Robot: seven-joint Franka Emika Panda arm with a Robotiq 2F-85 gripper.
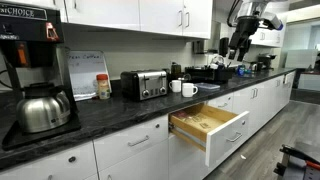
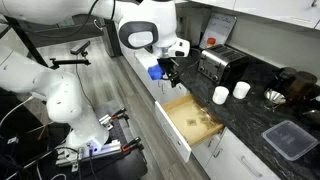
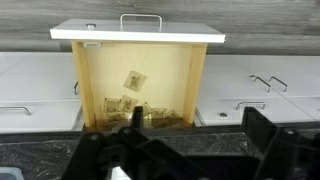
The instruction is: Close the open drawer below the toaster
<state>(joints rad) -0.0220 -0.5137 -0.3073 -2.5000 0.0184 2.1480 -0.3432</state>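
below the toaster (image 1: 145, 84), at the edge of the dark counter (image 1: 100, 112), the drawer (image 1: 208, 125) stands pulled far out from the row of white cabinet fronts. its white front panel with the silver bar handle (image 3: 140, 18) is turned toward the room, and the light wood inside is open to see. in the wrist view some small flat packets (image 3: 133, 80) lie on the drawer bottom, most of them near the back, close to the counter edge.

the gripper (image 2: 168, 72) hangs on the white arm above the counter edge, at the back end of the drawer, and it touches neither the drawer nor the handle. in the wrist view its dark fingers (image 3: 110, 158) come in from the lower edge and stand apart, with nothing between them.

two white mugs (image 1: 183, 88) stand on the counter just beside the toaster. a black coffee maker (image 1: 30, 70) with a steel pot stands well apart from the toaster, at the other end of the counter in an exterior view.
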